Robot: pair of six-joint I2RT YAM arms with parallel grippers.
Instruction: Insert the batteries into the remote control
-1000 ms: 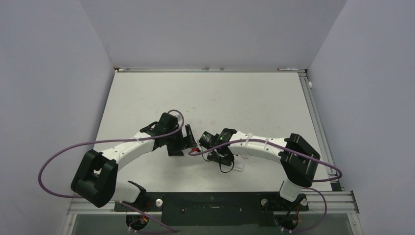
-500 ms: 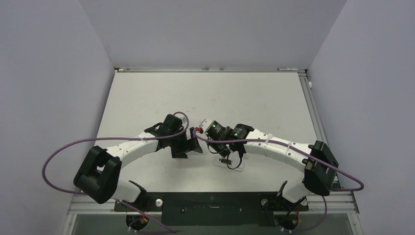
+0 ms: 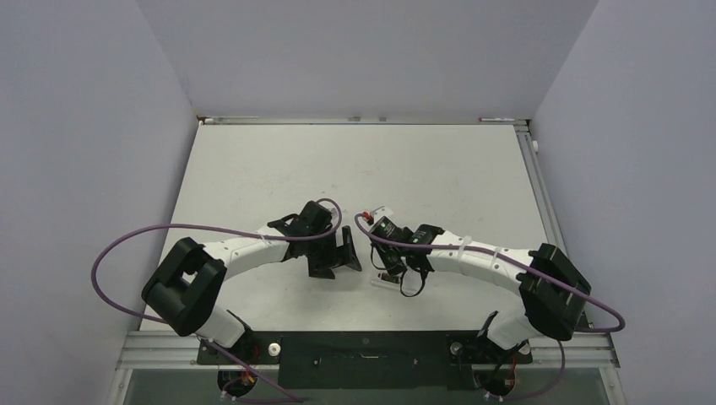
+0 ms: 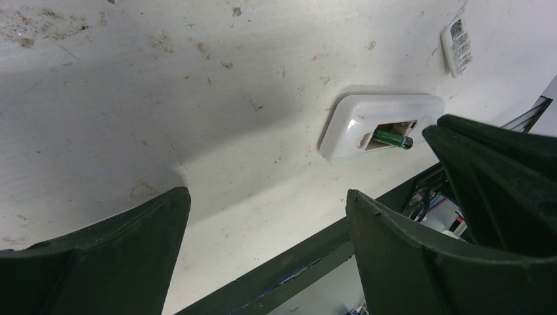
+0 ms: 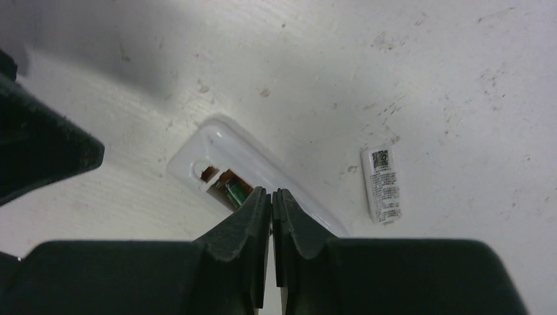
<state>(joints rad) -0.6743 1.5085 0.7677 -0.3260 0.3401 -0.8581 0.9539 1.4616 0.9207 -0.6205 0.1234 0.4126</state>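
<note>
**Clenched right tips meet the battery in the remote's slot**

We see the remote control (image 5: 213, 152) lying slot-up on the bench (image 5: 394, 65), with one dark green battery (image 5: 234, 192) in its open slot. The right end effector (image 5: 271, 195) is clenched and grasps nothing, its tips pressed together right at one end of the battery. In the left wrist view the tips seem to touch that end, though we cannot be sure of contact.

The battery's long axis runs along the remote control's length, leading away from those tips. The left end effector (image 4: 266, 193) is released and empty, standing off to one side of the remote control, so the right arm is clearly nearer.

We judge that the coming move is a push by the right tips to seat the battery flat. We see no second battery. A small labelled white piece (image 5: 381, 184) lies near the remote control without touching it.
</note>
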